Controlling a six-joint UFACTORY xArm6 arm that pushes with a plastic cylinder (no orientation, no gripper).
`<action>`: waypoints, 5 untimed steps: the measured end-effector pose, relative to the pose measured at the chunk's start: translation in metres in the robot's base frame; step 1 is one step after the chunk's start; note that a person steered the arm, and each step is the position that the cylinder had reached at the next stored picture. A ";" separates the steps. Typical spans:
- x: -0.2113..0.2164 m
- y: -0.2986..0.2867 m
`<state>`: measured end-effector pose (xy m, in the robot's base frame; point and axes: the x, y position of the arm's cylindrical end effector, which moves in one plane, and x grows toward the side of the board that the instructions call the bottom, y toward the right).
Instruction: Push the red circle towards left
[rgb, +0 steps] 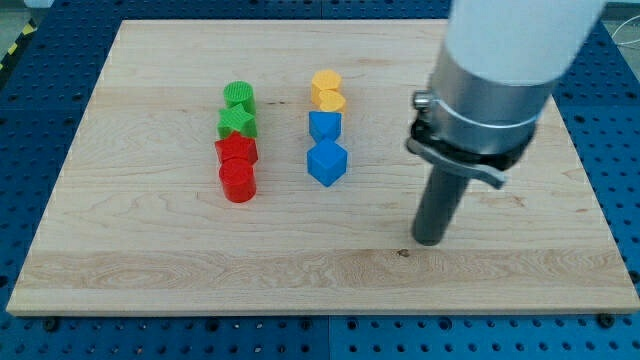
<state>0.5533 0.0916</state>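
Wooden and pale, the worktop (150, 260) carries eight small blocks in two short columns left of centre. The left column runs, from the view's top down: a green circle (239, 97), a green star (238, 122), a red star (236, 150) and the red circle (238, 183). Each touches or nearly touches its neighbour, and the red circle sits at the column's bottom end, pressed up against the red star.

The right column, a little apart from the first, holds a yellow hexagon (325, 83), a yellow heart (329, 100), a blue block (325, 126) whose shape I cannot make out, and a blue cube (327, 162) turned corner-on.

As end effector the arm has only a straight dark rod, so it has nothing to open, close or grip with. My tip (428, 241) rests on bare wood toward the view's right, well apart from every block. It lies right of the blue cube and lower in the view than the red circle, with the blue column between.
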 end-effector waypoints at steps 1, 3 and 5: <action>-0.002 -0.034; -0.050 -0.049; -0.033 -0.130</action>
<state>0.5203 -0.0382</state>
